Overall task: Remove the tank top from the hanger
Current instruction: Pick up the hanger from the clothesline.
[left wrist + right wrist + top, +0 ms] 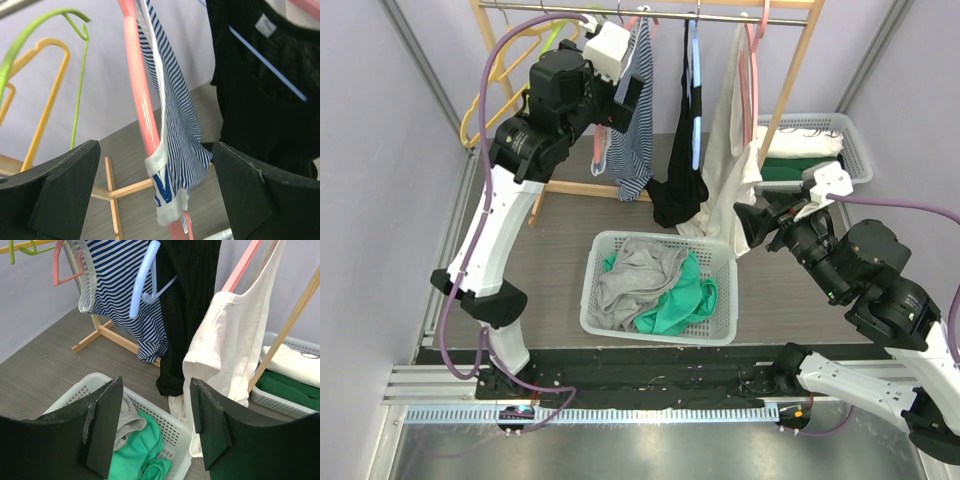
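Up on the far rail, the striped tank top hangs in blue and white from a pink hanger, left of the other garments. One shoulder strap runs along the hanger's arm, and the white-edged strap end with its blue label sits low on that arm.

My left gripper is raised to the strap, its fingers spread wide, one on each side. The strap and the hanger arm appear in the gap between them. I cannot tell whether either finger touches the cloth.

Just right of the striped top hangs a black tank top on a pale blue hanger. Right of that is a cream tank top on a second pink hanger, its hem drooping low.

My right gripper is lower and nearer, to the right of the cream top, pointing at its hem. Its fingers are wide apart and hold nothing.

Far left on the rail are a bare green hanger and a bare yellow hanger.

Below the garments, near the middle of the table, stands a white basket holding a grey garment and a green garment. At the far right, a second white basket holds folded white and green cloth beside the rack's wooden post.
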### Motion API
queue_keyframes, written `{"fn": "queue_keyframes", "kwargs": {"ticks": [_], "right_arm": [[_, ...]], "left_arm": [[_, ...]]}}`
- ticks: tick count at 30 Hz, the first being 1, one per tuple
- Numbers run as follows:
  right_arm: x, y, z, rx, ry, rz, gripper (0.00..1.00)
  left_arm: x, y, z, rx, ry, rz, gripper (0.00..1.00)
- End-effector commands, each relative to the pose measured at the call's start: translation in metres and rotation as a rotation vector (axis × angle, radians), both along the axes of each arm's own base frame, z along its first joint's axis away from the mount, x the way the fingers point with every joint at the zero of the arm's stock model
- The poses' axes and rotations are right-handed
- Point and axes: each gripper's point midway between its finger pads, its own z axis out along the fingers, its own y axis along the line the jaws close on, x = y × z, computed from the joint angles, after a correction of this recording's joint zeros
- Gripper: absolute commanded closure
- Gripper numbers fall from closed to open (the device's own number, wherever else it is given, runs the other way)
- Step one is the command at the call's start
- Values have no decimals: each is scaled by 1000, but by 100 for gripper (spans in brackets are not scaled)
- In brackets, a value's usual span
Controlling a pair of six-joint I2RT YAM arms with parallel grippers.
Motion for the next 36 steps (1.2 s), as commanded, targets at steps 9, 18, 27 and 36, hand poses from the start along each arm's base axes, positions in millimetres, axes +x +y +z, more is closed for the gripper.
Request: {"fn": "queue_keyframes", "kwargs": {"ticks": [9, 18, 27, 36], "right_arm": [[-5, -12, 13, 28, -25, -27, 39], [-4, -17, 15, 26, -29, -51, 39], [-3, -18, 19, 26, -37, -54, 43], [-3, -15, 14, 18, -27, -42, 46]], "left_arm": [[2, -2, 9, -58, -24, 39, 0], [-1, 2, -4, -20, 15, 43, 46], [-9, 10, 5, 0, -12, 40, 96], [-19, 27, 50, -26, -153, 78, 100]]}}
